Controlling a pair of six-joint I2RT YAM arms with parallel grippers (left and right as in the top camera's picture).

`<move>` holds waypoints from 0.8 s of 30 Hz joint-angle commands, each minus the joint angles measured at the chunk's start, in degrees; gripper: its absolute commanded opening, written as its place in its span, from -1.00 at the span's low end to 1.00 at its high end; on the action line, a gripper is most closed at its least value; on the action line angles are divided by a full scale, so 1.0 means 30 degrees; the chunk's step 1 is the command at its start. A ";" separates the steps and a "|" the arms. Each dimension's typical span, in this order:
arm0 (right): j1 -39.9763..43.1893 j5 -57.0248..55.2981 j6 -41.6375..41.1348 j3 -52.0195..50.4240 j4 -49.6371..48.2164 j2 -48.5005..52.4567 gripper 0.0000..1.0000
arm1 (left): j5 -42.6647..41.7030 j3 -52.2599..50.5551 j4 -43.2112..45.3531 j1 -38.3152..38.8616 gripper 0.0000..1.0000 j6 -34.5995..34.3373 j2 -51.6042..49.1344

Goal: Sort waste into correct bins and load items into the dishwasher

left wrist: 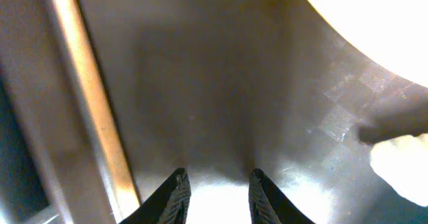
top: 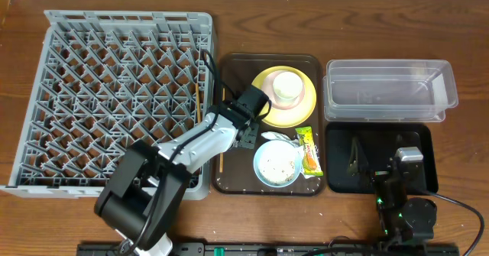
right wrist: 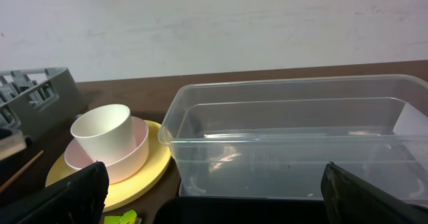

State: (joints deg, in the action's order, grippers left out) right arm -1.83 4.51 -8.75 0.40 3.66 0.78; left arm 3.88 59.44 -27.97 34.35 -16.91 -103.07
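My left gripper point(top: 248, 139) hovers low over the brown tray point(top: 233, 181), left of the yellow plate point(top: 269, 117). In the left wrist view this gripper point(left wrist: 219, 178) is open with only bare tray between its fingers. A wooden chopstick point(left wrist: 87, 97) lies just left of it, along the tray's edge. A pale cup point(top: 286, 88) sits on the plate. The light blue bowl point(top: 276, 164) holds white crumbs, with a white napkin point(top: 279, 136) above it and the snack wrapper point(top: 309, 150) beside it. My right gripper point(right wrist: 214, 167) is open and empty over the black tray point(top: 419, 137), facing the clear tub point(right wrist: 294, 137).
The grey dish rack point(top: 114, 95) fills the left of the table, and a second chopstick point(top: 196, 103) lies at its right side. The clear tub point(top: 390, 92) stands behind the black tray. A wall runs along the table's far edge.
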 commanded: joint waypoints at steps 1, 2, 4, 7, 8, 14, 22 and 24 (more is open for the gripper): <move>0.0102 0.0080 -0.0211 -0.0022 0.0080 0.0015 0.98 | 0.1705 -0.0153 -0.0168 -0.0015 -0.38 -0.0401 0.1035; 0.0102 0.0080 -0.0211 -0.0015 0.0080 0.0015 0.98 | 0.2127 -0.0153 -0.0342 -0.0015 -0.40 -0.0583 0.1035; 0.0102 0.0080 -0.0204 -0.0015 0.0080 0.0015 0.98 | 0.2667 -0.0219 -0.0517 -0.0015 -0.47 -0.0845 0.0947; 0.0102 0.0080 -0.0211 -0.0022 0.0080 0.0015 0.98 | 0.3038 -0.0423 -0.0568 -0.0022 -0.47 -0.1588 0.0641; 0.0102 0.0080 -0.0211 -0.0022 0.0080 0.0015 0.98 | 0.3111 -0.0495 -0.0554 -0.0022 -0.47 -0.1712 0.0481; 0.0102 0.0080 -0.0211 -0.0022 0.0080 0.0015 0.98 | 0.3177 -0.0707 -0.0437 -0.0270 -0.46 -0.2776 -0.0634; 0.0102 0.0080 -0.0211 -0.0015 0.0073 0.0015 0.99 | 0.0714 -0.0707 -0.0415 -0.0678 -0.47 -0.2892 -0.1093; 0.0102 0.0080 -0.0211 -0.0022 0.0080 0.0015 0.98 | -0.0117 -0.0707 -0.0437 -0.0678 -0.47 -0.2878 -0.1093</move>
State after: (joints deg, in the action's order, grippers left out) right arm -1.83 4.54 -8.75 0.40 3.66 0.78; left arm 9.23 58.22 -28.45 32.60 -24.91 -103.77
